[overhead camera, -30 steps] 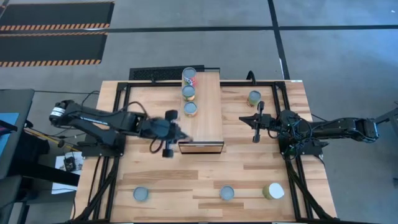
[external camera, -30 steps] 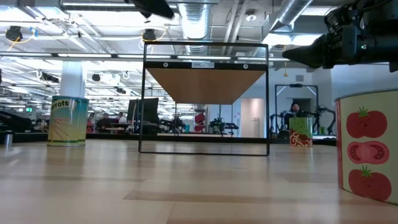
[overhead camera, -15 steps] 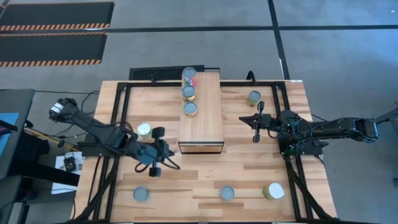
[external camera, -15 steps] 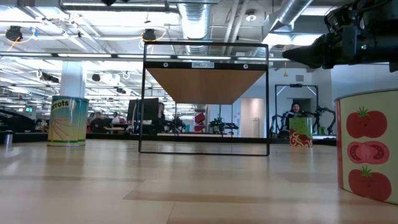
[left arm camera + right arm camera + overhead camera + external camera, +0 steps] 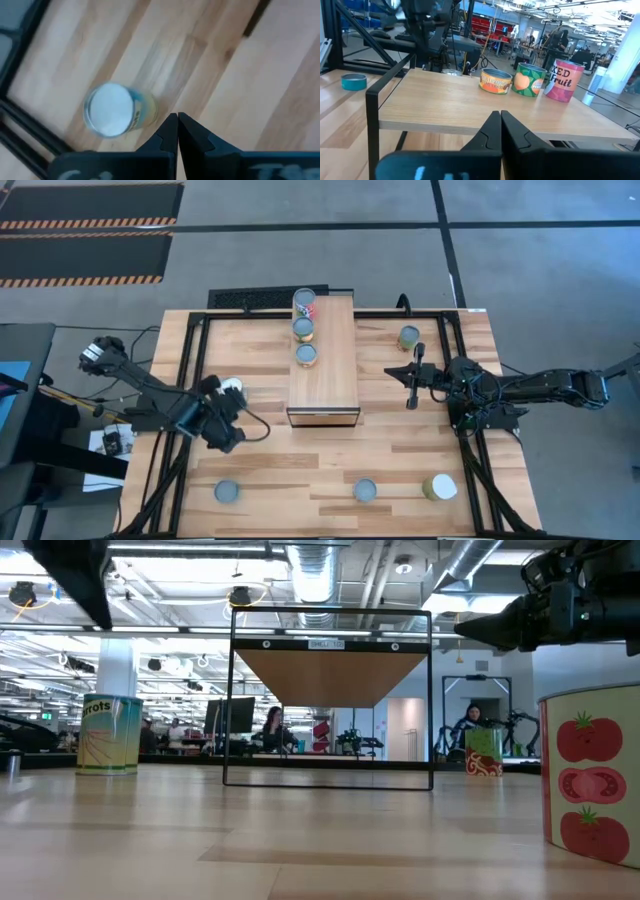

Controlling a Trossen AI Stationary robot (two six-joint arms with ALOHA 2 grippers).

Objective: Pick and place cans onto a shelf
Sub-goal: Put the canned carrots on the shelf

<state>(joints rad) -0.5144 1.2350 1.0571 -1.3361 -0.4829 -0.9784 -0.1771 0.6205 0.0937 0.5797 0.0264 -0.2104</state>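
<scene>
**Left claw closed over the worktop's left side, three cans on the shelf**

The left claw [image 5: 225,432] hangs over the worktop's [image 5: 400,445] left half, at about 8 o'clock from the shelf [image 5: 325,360]; its fingers [image 5: 170,135] are pressed together and hold nothing. A can [image 5: 232,388] with a pale top stands just beside it, at 12 o'clock from the claw in the high view, near the black frame rail. The right claw [image 5: 411,388] waits at 3 o'clock from the shelf, its fingers also pressed together and empty.

The shelf lies lengthwise at the worktop's middle back. Three cans stand in a row along its left edge: a red-and-white can [image 5: 304,303] farthest back, a second can [image 5: 303,329] and a third can [image 5: 306,355] in front of it. A lone can [image 5: 408,337] stands at 2 o'clock from the shelf. Along the near edge stand a grey-topped can [image 5: 227,492], another grey-topped can [image 5: 364,490] and a white-topped can [image 5: 441,486].

The worktop is pale butcher-block wood on a black frame, over grey floor with striped mats [image 5: 85,230]. Behind it the low view shows an open hall with ceiling ducts [image 5: 320,565], desks and seated people [image 5: 272,728].
</scene>
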